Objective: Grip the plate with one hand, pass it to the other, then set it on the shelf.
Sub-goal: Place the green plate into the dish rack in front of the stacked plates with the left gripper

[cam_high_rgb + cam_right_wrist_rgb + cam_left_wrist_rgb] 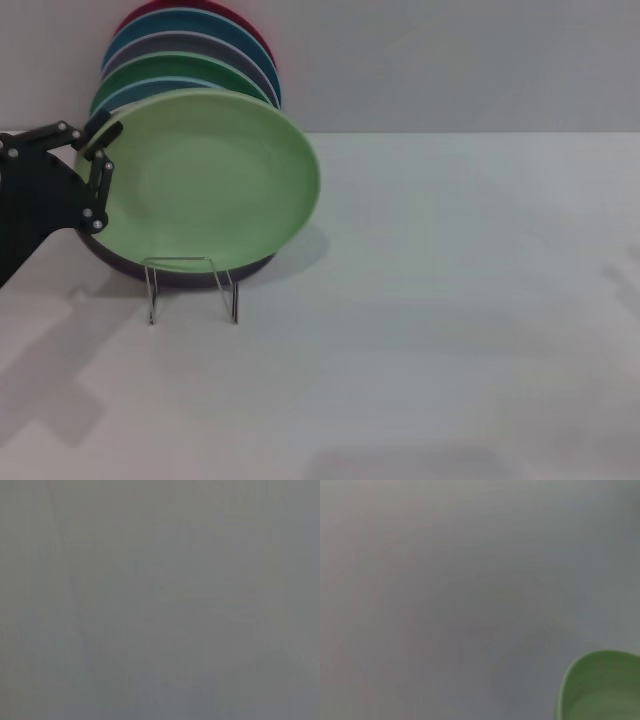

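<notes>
The light pastel-green plate (205, 180) is held tilted at the front of the shelf (190, 290), a small wire rack, with the row of coloured plates behind it. My left gripper (100, 175) is at the plate's left rim with its black fingers (98, 195) nearly shut, one over the plate's face and one by its upper edge. They pinch the rim. The left wrist view shows only part of the plate's rim (600, 687) in one corner. My right gripper is out of view, and its wrist view shows only blank grey surface.
Behind the light green plate stand a darker green plate (180, 70), lilac, blue and red plates (190, 12). A dark lilac rim (180, 277) shows under the plate. The white table (450, 300) stretches to the right, with the wall behind.
</notes>
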